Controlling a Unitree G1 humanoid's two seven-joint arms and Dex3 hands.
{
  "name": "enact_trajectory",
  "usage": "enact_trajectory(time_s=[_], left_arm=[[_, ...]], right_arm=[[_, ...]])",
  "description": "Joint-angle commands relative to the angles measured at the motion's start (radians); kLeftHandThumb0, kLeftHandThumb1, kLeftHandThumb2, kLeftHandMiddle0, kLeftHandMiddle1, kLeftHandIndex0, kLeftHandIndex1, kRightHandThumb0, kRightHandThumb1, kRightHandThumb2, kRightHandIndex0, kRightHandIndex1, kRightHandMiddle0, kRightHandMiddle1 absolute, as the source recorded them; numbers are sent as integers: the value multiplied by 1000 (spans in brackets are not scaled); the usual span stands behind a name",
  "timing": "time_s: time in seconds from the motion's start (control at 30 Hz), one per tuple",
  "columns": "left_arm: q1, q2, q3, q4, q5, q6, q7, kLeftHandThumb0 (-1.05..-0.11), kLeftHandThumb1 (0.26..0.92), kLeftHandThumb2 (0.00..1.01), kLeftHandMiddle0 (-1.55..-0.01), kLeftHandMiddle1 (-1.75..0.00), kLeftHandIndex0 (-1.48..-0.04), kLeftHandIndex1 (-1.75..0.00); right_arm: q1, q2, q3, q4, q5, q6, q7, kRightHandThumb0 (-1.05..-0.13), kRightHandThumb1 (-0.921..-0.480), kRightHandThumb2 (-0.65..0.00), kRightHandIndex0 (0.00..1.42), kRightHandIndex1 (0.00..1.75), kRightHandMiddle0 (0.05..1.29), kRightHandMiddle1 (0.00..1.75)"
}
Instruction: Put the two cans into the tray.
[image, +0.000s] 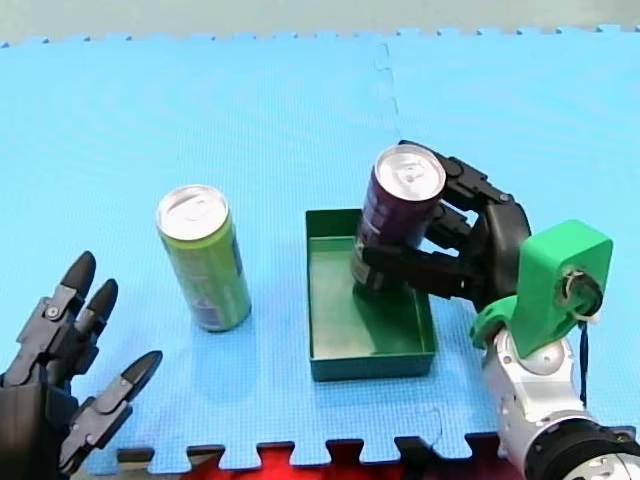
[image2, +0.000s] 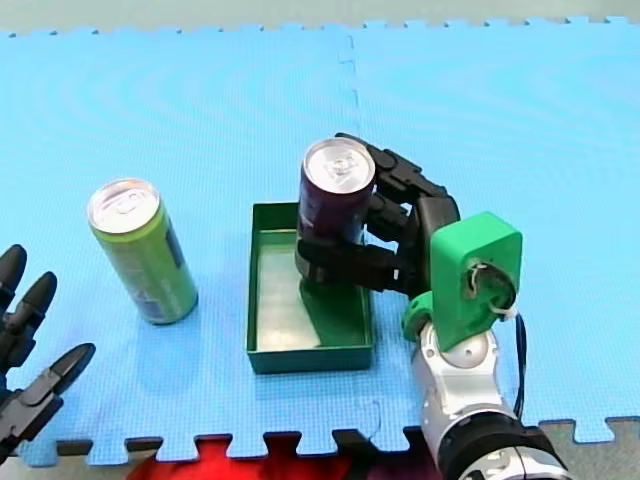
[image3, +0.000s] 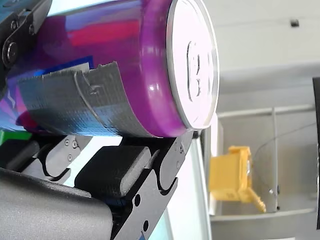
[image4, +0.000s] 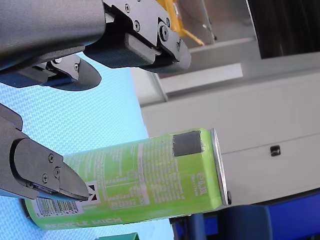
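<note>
- Your right hand has its fingers clamped round the purple can at mid-body, right of centre in the head view. The can leans a little, with its base down inside the green tray — whether it touches the tray floor, you can't tell.
- Thin aluminium, I'd judge: light, smooth and easy to dent. Hold it on the wall at mid-height, not at the rim. A grey tape patch on its side, close by the fingers, should help the grip.
- The green can stands upright on the blue foam mat, left of the tray and apart from it. It will likely handle the same — and topple if nudged.
- Your left hand holds nothing, down in the lower left corner, near the green can.
- Mind the tray's left wall on the way in, and leave room beside the purple can.
</note>
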Motion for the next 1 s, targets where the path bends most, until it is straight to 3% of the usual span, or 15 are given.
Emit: enact_trajectory(time_s=[0.0,0.2,0.53,0.97], left_arm=[[1,2,2,-2,1,-4,4,-1000,806,0,-432,-2,-379,-1],[-1,2,3,4,9,-6,11,-1004,808,1,-432,-1,-379,0],[-5,0,2,12,8,-15,12,-1002,809,0,-433,-1,-379,0],[-16,4,7,23,1,-16,9,-999,808,0,-438,-2,-382,-1]], right_arm=[[-9,-7,9,0,-14,-16,-19,-396,-733,0,1326,0,1174,0],[-9,-11,24,3,-44,-26,-56,-390,-729,0,1322,0,1172,0],[-14,-15,29,15,-58,-27,-77,-384,-723,0,1319,0,1174,1],[-17,-15,30,29,-58,7,-83,-378,-721,0,1316,0,1172,0]])
